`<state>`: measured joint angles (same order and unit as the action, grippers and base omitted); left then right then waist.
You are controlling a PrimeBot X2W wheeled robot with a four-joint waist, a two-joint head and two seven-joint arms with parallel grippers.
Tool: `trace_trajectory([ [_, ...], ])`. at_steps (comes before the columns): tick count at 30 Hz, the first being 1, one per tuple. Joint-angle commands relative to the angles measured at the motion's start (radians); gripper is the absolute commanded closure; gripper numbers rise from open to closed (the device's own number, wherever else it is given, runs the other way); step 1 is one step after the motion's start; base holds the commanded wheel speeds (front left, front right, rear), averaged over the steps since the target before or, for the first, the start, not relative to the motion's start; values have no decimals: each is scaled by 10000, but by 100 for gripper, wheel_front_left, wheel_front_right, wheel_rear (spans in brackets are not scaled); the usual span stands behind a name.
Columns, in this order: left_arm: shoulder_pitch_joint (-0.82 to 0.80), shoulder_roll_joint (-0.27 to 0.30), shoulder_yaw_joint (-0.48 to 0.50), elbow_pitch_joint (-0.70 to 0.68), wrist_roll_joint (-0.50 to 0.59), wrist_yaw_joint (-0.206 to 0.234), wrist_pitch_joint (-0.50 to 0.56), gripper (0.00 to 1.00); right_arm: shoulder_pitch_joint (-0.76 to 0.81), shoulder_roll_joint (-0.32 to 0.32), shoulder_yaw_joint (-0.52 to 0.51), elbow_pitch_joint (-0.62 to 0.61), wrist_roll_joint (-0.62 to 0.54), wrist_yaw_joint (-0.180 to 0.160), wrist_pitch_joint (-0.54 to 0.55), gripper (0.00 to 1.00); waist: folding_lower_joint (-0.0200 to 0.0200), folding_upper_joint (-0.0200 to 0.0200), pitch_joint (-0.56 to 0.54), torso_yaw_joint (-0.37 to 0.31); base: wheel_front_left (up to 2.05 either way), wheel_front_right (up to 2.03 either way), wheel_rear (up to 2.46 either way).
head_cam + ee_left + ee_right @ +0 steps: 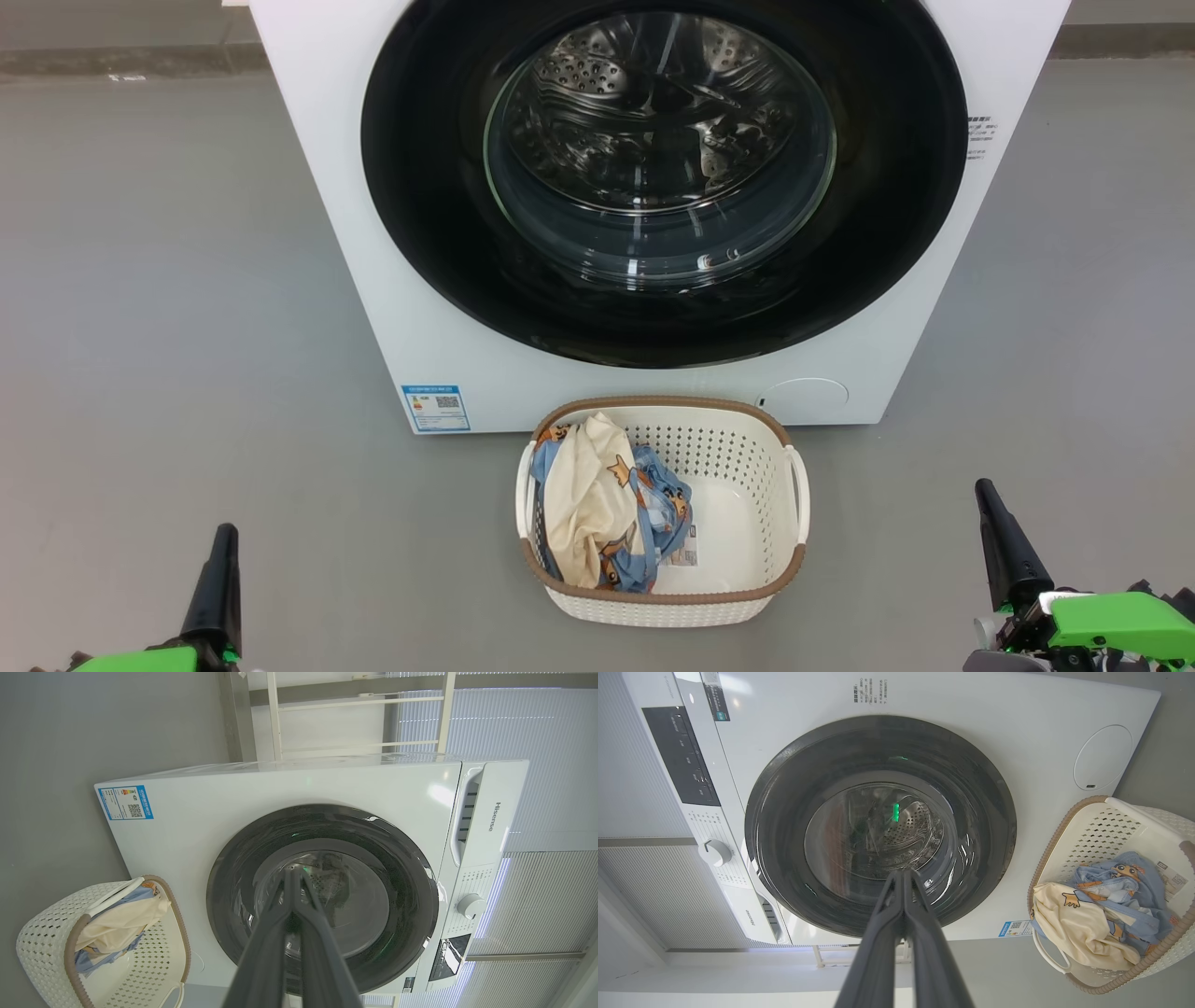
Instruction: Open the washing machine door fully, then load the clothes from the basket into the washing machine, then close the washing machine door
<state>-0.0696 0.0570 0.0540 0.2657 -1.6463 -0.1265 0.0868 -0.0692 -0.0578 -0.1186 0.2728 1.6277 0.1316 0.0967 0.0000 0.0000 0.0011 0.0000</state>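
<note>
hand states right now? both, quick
Left hand: closed, holding nothing.
Right hand: closed, holding nothing.

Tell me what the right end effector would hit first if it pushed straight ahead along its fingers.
Probably the shut door, on its glass: the closed right end effector points at it with nothing between. The gap is hard to judge.

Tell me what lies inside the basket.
The basket holds the clothes, cream over blue, heaped at its left end. A label sticker shows on its floor; anything under the heap is hidden.
</note>
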Motion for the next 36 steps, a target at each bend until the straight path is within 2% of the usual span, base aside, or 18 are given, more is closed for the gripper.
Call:
trace_trajectory([
  [1, -415, 128, 338, -175, 157, -42, 55, 100, -431, -16, 162, -241, -94, -9, 71, 100, 0, 0, 0, 0, 0, 0, 0],
  [36, -422, 75, 411, -171, 219, -42, 113, 100, -435, 12, 122, -239, -128, -9, 103, 100, 0, 0, 0, 0, 0, 0, 0],
])
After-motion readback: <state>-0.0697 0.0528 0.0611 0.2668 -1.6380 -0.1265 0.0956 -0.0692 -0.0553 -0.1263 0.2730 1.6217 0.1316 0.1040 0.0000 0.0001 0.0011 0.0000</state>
